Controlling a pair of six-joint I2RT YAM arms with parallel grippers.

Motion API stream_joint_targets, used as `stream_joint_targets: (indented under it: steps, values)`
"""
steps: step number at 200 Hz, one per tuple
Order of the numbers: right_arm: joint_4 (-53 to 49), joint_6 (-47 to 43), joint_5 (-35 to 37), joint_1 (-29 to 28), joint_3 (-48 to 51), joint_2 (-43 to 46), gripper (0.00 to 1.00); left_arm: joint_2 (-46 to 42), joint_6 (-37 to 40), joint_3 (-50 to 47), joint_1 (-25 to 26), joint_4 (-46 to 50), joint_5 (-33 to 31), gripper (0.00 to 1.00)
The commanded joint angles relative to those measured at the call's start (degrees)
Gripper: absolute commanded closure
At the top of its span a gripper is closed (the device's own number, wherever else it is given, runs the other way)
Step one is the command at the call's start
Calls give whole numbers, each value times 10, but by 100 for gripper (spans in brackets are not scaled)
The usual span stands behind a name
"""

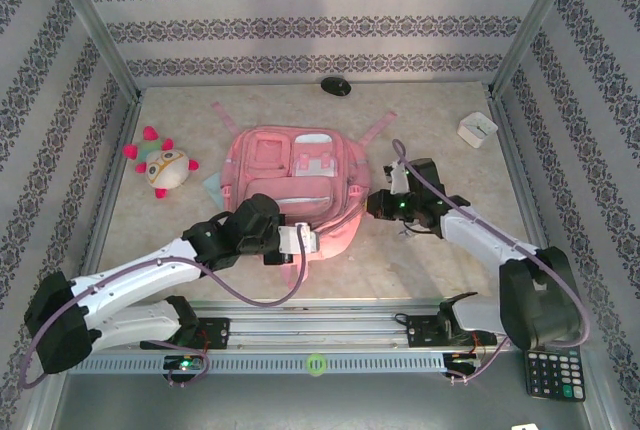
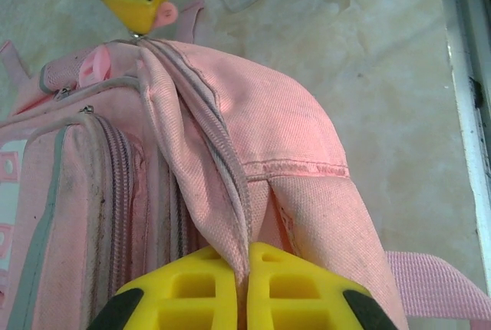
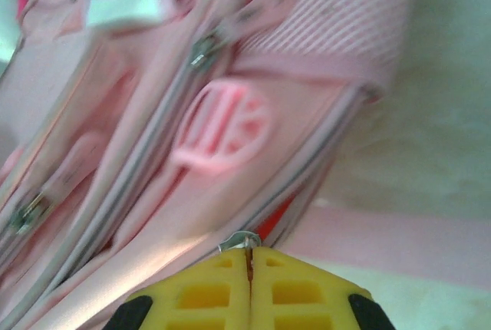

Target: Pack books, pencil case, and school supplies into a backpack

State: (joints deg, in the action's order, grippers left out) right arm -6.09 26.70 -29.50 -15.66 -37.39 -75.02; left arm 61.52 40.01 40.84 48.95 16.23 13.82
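Top external view: the large pink fabric backpack (image 1: 295,165) lies flat on the middle of the pale stone-patterned bench (image 1: 440,270), front pockets up and straps pointing away from the arms. The left jaws sit at its near edge and the right jaws at its right side.

In the left wrist view the yellow left jaws are pressed together on the backpack, pinching a raised fold of its cloth beside a zip line. In the right wrist view the yellow right jaws are closed, with a small silver metal zip pull (image 3: 239,241) caught at their tips and a round pink rubber tab (image 3: 222,127) just beyond them.

Well left of the left jaws rests a white plush toy with pink hearts (image 1: 165,168). Far beyond the right jaws stands a small white square box (image 1: 477,130). A black calculator (image 1: 553,375) lies near the right arm's base.
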Motion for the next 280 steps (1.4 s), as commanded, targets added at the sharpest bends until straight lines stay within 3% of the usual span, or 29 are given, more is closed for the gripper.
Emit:
stream_joint_targets:
  steps: [1, 66, 114, 122, 129, 137, 149, 169, 188, 203, 241, 257, 280]
  values:
    - [78, 6, 52, 41, -26, -33, 100, -31, 34, 7, -3, 33, 49, 97]
    - [225, 53, 38, 89, -68, -167, 100, -73, 39, -6, -3, 40, 103, 97]
    - [242, 35, 2, 81, -38, -142, 100, -64, 8, -25, -3, -3, 44, 87]
    - [226, 33, -7, 80, -33, -128, 86, -60, -18, -24, -3, -19, 26, 76]
    - [209, 35, -4, 78, -27, -111, 71, -57, -46, -21, -3, -32, 9, 56]
    - [181, 36, 6, 74, -21, -86, 57, -55, -87, -15, -3, -44, -9, 39]
    - [132, 33, 23, 66, -13, -41, 52, -58, -157, -3, -3, -55, -30, 22]
    - [14, 19, 74, 34, -22, 35, 49, -63, -314, 15, -3, -55, -133, 11]
    - [-79, 22, 140, -29, -35, 91, 47, -56, -454, 38, -12, 0, -284, 8]
    - [-91, 49, 156, -86, -29, 106, 47, -42, -532, 57, -39, 62, -336, 8]
    - [-92, 102, 172, -194, -37, 42, 48, -26, -626, 17, -139, 64, -276, 13]
    - [-73, 115, 180, -208, -36, 3, 48, -15, -637, -9, -167, 35, -245, 18]
    - [-42, 130, 184, -211, -28, -40, 49, 31, -637, -34, -182, -6, -239, 18]
